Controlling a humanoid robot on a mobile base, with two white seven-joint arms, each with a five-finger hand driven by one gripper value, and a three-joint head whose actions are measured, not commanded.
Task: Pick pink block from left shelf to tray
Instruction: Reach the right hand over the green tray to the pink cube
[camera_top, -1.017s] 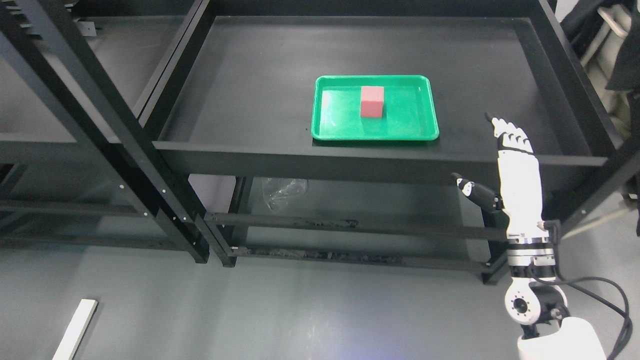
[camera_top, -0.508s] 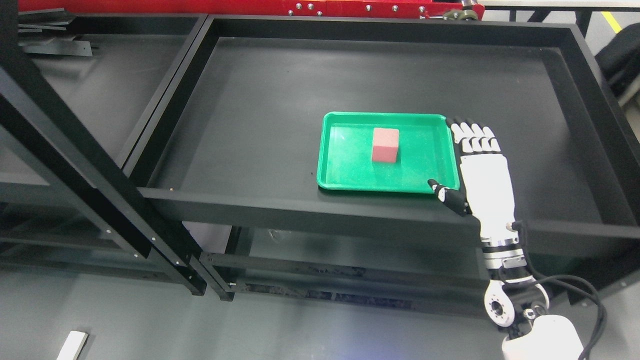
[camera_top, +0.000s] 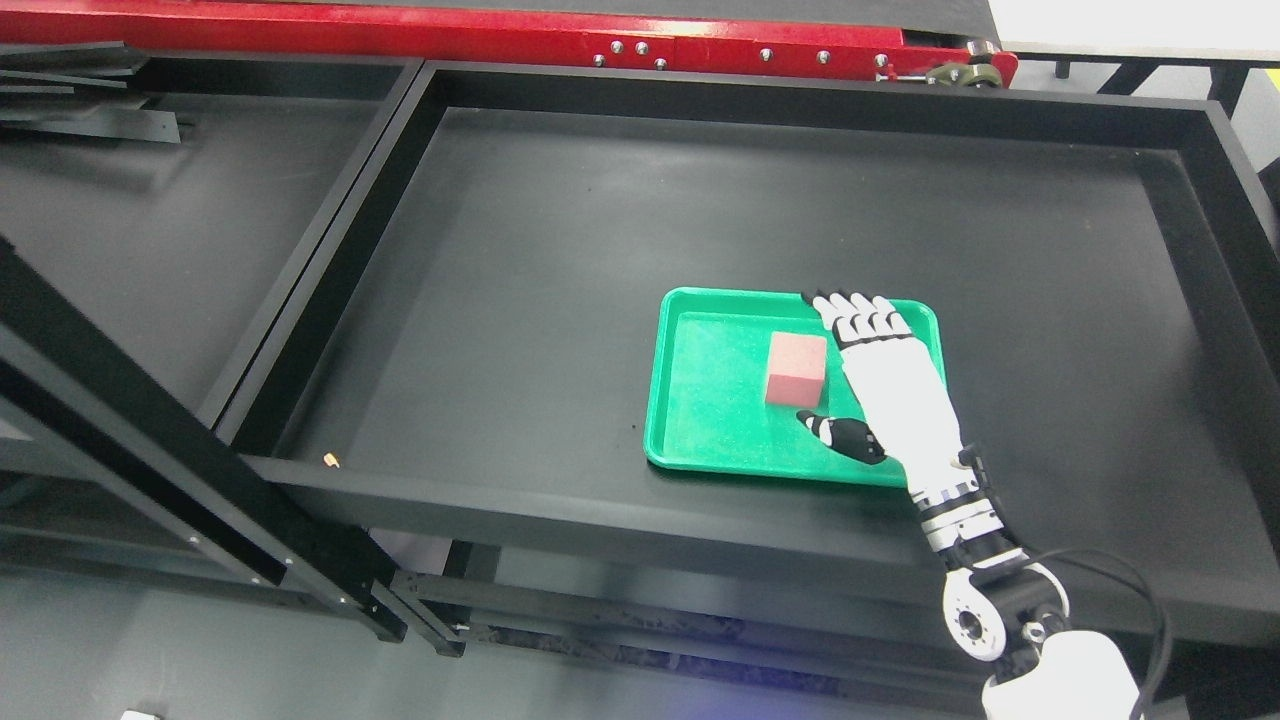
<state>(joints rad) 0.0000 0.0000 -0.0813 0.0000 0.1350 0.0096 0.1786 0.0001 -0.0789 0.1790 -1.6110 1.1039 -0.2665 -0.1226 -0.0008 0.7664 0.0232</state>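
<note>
Moved: right hand (camera_top: 880, 375) had gone from beside the tray's right edge half a second earlier to over the tray, next to the block; camera also shifted, whole picture slid down.
Right hand: fingers (camera_top: 858, 312) extended and relaxed, thumb (camera_top: 845, 436) splayed toward the tray's near side, grasping nothing.
Hand vs block: palm sat just to the right of the pink block (camera_top: 796, 368); contact could not be told from this view.
Pink block: rested upright inside the green tray (camera_top: 700, 400), near the tray's middle.
Green tray: lay flat on the black shelf (camera_top: 560, 260), toward the front, slightly right of centre.
Right arm: came in from the lower right, white forearm crossing the shelf's front rim, cable (camera_top: 1140, 600) looping beside the wrist joint.
Left shelf: (camera_top: 150, 230) adjoining black shelf on the left, some dark flat strips (camera_top: 90, 110) at its back.
Background: red metal beam (camera_top: 500, 30) with bolts ran along the top behind the shelves.
Small item: tiny orange-brown speck (camera_top: 331, 460) lay at the shelf's front left corner.
</note>
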